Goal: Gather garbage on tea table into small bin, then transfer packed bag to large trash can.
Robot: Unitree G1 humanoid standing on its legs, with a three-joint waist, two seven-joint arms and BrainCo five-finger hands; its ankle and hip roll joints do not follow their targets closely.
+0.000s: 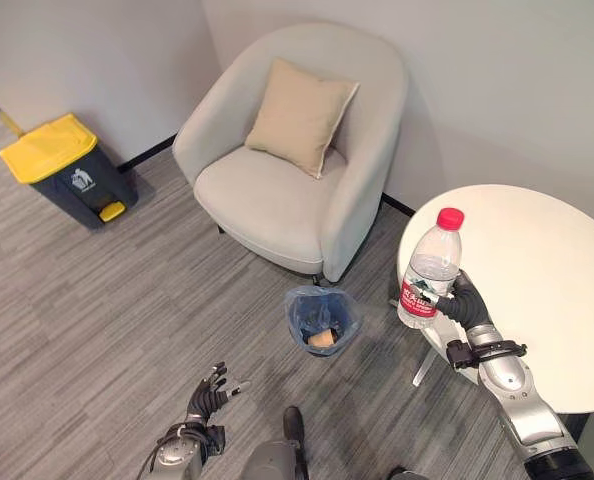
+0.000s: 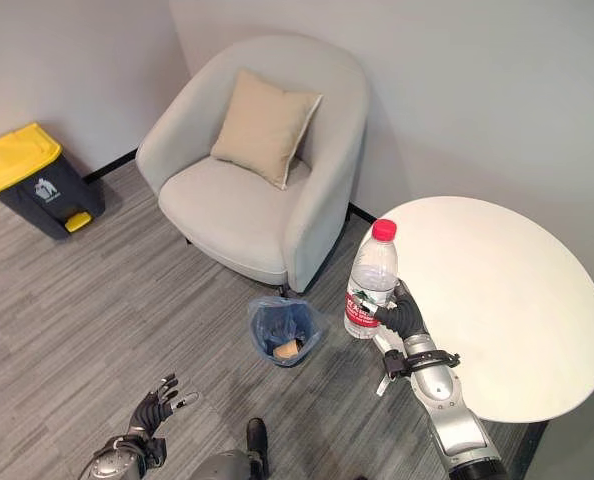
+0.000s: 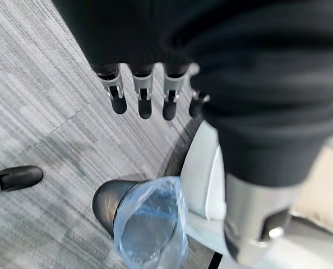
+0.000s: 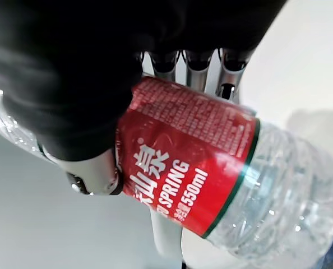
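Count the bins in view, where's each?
2. The small bin, lined with a blue bag, sits on the floor between the armchair and the round table. The large trash can with a yellow lid stands by the wall.

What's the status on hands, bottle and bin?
Right hand shut on water bottle, upright at the white round table's edge. Left hand open, about table height over carpet. Small bin on floor, blue-lined, brown scrap inside. Path clear.

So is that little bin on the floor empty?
No. The bin, lined with a blue bag, already holds a brownish item; what it is, cannot tell.
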